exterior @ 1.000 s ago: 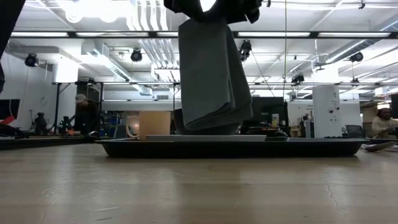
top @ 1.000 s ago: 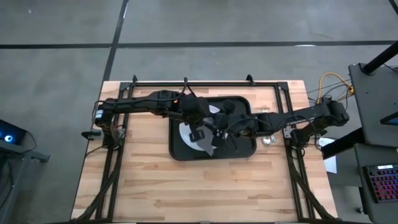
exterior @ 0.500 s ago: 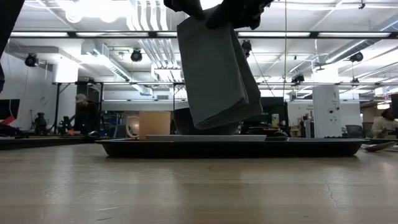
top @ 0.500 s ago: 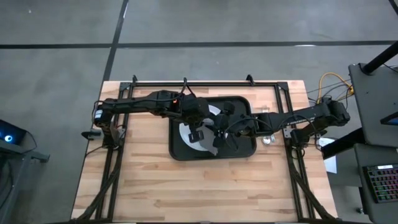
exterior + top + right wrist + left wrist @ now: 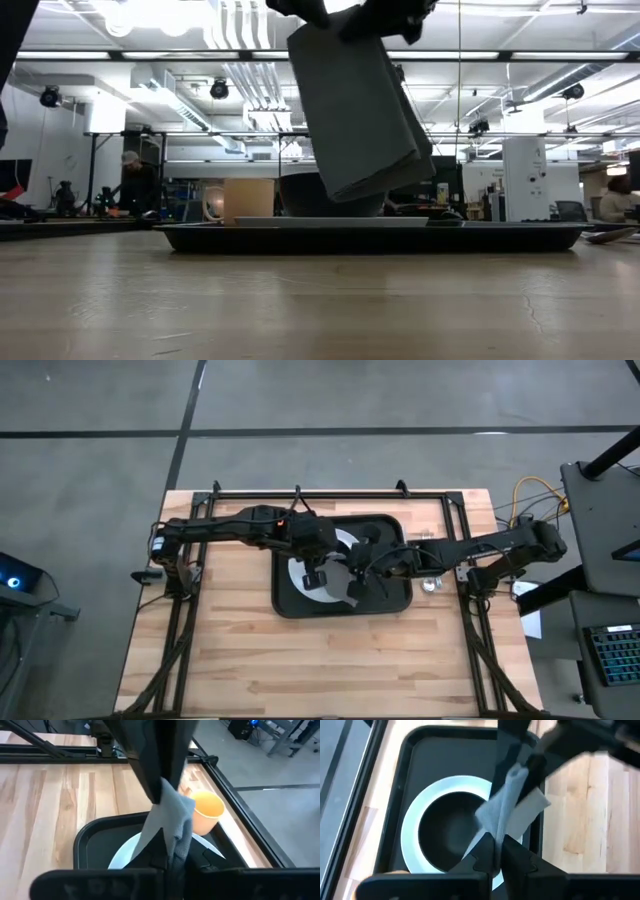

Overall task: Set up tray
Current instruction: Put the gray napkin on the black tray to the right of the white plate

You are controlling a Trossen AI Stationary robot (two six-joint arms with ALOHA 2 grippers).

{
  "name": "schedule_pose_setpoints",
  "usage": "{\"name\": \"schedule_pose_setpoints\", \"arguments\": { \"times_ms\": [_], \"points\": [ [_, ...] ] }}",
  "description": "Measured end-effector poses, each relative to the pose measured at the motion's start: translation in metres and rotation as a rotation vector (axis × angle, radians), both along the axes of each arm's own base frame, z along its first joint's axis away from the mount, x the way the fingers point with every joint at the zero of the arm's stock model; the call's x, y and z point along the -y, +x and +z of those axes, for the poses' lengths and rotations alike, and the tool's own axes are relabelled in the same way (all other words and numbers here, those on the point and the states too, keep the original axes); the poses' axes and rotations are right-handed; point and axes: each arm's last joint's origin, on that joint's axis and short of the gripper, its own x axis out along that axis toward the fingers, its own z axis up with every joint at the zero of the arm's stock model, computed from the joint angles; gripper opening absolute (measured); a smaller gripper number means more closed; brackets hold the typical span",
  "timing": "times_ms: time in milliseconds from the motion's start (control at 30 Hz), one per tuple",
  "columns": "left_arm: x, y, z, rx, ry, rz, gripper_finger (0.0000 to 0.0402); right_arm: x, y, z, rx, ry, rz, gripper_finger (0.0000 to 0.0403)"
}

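Both pincers, left pincer (image 5: 496, 851) and right pincer (image 5: 169, 851), are clamped on the grey napkin (image 5: 360, 110), hanging above the tray (image 5: 288, 603) mid-bench. Best move: lower it level, beside the white plate (image 5: 412, 837), before letting go.

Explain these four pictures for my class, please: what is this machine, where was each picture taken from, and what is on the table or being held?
It is a robot with two dark arms at a wooden table. One picture looks straight down, one looks level across the tabletop, and two come from cameras on the arms' wrists. On the table lies a black tray holding a white plate, a dark bowl and a yellow cup. Both grippers, left and right, are shut on a grey napkin, which hangs above the tray.
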Motion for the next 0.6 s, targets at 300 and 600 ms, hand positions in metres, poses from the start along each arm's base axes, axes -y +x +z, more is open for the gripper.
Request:
{"name": "schedule_pose_setpoints", "arguments": {
  "times_ms": [300, 600],
  "points": [
    [-0.004, -0.03, 0.02, -0.021, 0.082, 0.033, 0.0068, 0.002, -0.072, 0.009, -0.002, 0.113, -0.081, 0.001],
    [-0.005, -0.063, 0.044, 0.022, 0.129, 0.046, 0.0076, -0.027, -0.118, -0.016, 0.013, 0.337, -0.018, 0.0009]
  ]
}}
